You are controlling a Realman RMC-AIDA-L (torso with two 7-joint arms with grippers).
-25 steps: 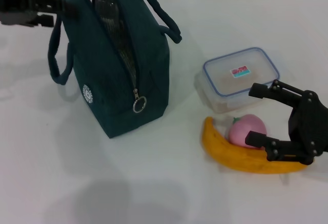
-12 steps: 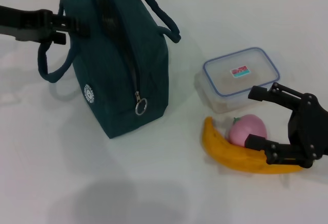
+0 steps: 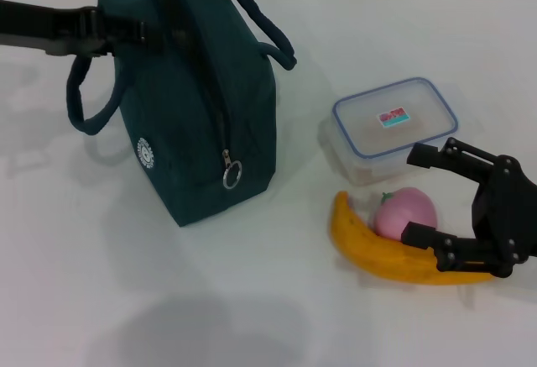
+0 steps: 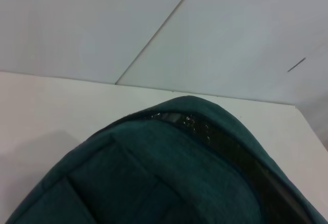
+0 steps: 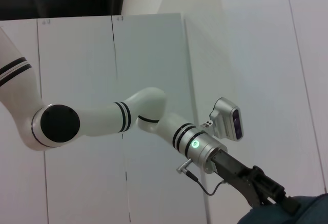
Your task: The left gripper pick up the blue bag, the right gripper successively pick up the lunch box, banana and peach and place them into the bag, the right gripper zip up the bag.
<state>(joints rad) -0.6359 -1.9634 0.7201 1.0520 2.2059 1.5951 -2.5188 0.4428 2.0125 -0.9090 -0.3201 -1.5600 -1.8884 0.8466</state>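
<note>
Left gripper [image 3: 126, 29], grasp unclear, meets white-logoed blue bag [image 3: 201, 123]; right gripper [image 3: 419, 195] gapes empty.

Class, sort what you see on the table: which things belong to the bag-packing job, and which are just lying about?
Belonging to the job:
blue bag
lunch box
banana
peach
left gripper, at the bag's top
right gripper, open by the fruit

Just lying about:
nothing else shows on the white table

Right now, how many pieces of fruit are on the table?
2. The banana lies in front of the lunch box; the peach sits between them, against the banana's inner curve. The bag's inside is only partly visible.
</note>
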